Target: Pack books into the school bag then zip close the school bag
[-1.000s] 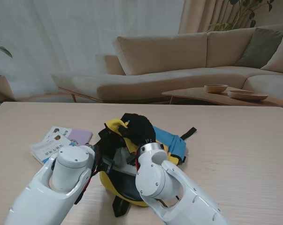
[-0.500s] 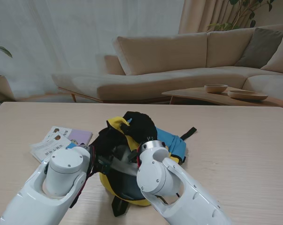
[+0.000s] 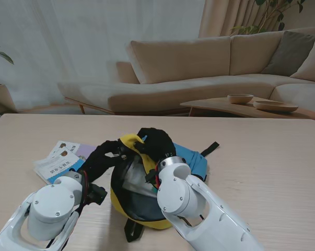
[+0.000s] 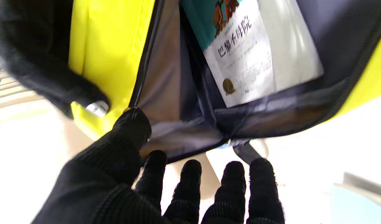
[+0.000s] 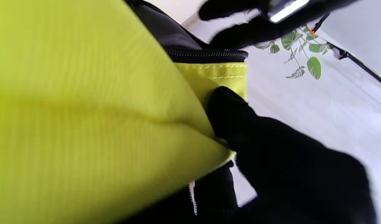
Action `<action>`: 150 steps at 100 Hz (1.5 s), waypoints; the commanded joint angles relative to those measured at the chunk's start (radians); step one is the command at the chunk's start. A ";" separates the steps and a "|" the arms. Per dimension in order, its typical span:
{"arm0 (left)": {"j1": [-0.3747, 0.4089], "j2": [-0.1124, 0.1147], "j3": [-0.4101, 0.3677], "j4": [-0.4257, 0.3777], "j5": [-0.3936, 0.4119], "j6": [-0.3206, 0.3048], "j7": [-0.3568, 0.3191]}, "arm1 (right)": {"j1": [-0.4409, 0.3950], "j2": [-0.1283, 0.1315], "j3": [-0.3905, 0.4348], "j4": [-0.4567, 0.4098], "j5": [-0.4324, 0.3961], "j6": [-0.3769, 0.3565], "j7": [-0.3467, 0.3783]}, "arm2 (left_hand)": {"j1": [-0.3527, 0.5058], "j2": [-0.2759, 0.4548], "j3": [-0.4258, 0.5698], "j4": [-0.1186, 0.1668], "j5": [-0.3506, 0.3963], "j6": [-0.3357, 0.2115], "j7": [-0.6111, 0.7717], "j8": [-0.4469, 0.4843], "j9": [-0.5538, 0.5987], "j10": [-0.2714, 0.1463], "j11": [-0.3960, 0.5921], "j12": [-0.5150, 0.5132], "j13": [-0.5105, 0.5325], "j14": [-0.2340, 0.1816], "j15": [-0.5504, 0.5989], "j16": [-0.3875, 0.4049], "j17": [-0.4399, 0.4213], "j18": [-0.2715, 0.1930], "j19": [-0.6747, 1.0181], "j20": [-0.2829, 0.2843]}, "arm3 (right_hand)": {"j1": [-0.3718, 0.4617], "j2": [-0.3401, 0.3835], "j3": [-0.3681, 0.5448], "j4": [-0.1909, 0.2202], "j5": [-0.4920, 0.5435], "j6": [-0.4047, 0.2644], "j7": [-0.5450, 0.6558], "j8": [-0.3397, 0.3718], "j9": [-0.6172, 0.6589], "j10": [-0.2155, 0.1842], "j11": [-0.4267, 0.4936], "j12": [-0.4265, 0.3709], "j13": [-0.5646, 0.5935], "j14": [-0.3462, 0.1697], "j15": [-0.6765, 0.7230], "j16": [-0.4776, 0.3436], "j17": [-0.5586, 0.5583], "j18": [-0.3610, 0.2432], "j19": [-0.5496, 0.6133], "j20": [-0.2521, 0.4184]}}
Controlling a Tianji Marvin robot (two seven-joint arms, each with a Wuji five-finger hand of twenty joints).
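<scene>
Stand view: yellow school bag lies centre-bottom of the frame, mouth gaping, one book already inside; right hand pinches the yellow flap at the bag's top edge, holding it up. Right wrist view confirms it: thumb pressed onto the yellow fabric next to the zipper teeth, so fingers closed on the flap. Left hand sits at the left rim of the opening; left wrist view shows its fingers spread and holding nothing, just at the lining edge, with the printed book cover deep in the pocket. More books lie stacked at left-centre of the stand view, well apart from the bag's mouth. Risks as I judge them: the flap grip is a thin pinch on slippery fabric, so if it slips the mouth collapses and blocks the next book; left hand leaving the rim could drag the lining or snag a glove finger on the zipper; the bag isn't pinned, so pushing a book in may slide it across the table; the right end of the lower rim is hidden behind the right arm, so I can't tell where the zip pull is
</scene>
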 commanded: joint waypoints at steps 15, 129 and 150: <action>0.096 0.003 -0.071 -0.070 0.052 -0.063 0.031 | -0.019 0.030 -0.005 -0.009 0.017 -0.028 0.093 | -0.024 0.003 0.004 0.030 -0.020 -0.024 0.031 0.013 0.027 0.002 0.032 0.018 0.010 0.005 0.012 0.015 -0.006 0.008 0.039 0.018 | 0.085 0.055 -0.008 0.002 0.048 -0.119 0.058 0.014 -0.005 0.010 -0.013 -0.008 0.006 0.019 0.001 0.014 -0.015 0.026 0.021 0.021; 0.128 0.062 -0.168 -0.030 0.281 -0.210 -0.145 | -0.026 0.110 -0.176 0.104 -0.162 -0.129 0.278 | -0.038 0.027 -0.039 0.032 0.003 -0.085 -0.006 -0.007 0.013 -0.043 -0.019 -0.013 -0.009 -0.055 -0.081 -0.005 -0.041 -0.013 -0.139 0.031 | -0.361 0.043 -0.106 0.151 -0.354 0.027 -0.387 -0.033 -0.441 -0.074 -0.152 -0.052 -0.425 -0.121 -0.388 -0.030 -0.494 0.025 -0.336 0.121; 0.127 0.077 -0.188 -0.016 0.376 -0.276 -0.187 | -0.088 0.129 -0.110 0.024 -0.198 -0.173 0.272 | -0.038 0.032 -0.055 0.035 0.003 -0.103 -0.014 -0.003 0.021 -0.052 -0.031 -0.012 -0.016 -0.068 -0.101 -0.009 -0.043 -0.020 -0.199 0.043 | -0.391 0.133 -0.337 0.185 -0.483 0.051 -0.422 -0.123 -0.583 -0.090 -0.231 -0.082 -0.596 -0.164 -0.560 -0.095 -0.707 -0.002 -0.529 0.044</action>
